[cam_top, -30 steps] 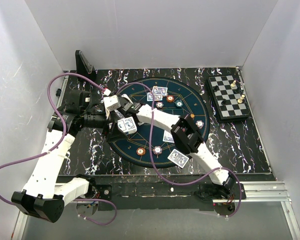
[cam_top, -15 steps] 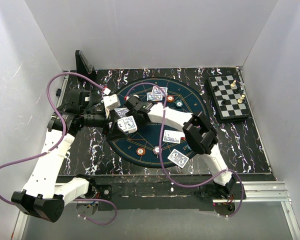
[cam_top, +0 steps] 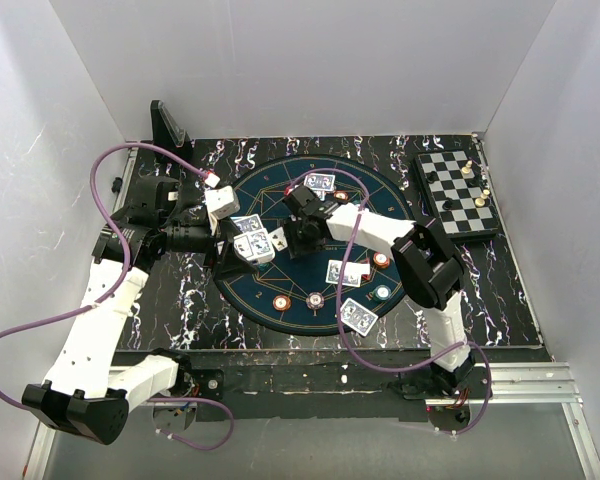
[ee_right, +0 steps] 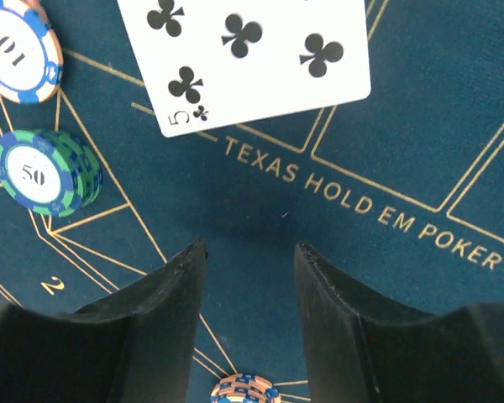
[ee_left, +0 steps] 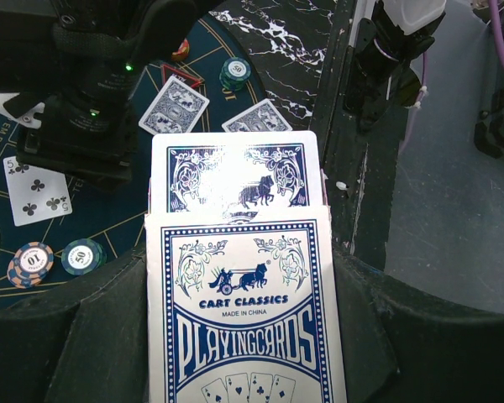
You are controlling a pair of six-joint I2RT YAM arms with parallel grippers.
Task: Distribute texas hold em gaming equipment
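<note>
In the left wrist view my left gripper is shut on a blue-and-white playing card box, and a blue-backed card sticks out of the box's top. From above, this gripper sits at the left edge of the round dark-blue mat. My right gripper is open and holds nothing. It hovers low over the mat's middle, just short of a face-up five of clubs. Striped chips lie to its left. Face-down cards and chips are spread over the mat.
A chessboard with small pieces lies at the far right of the marbled table. A black stand rises at the far left corner. Purple cables loop over both arms. White walls enclose the table.
My right gripper has pulled away from the card box and swung right to the mat's middle, and its jaws now stand open. The left gripper and box have stayed put.
</note>
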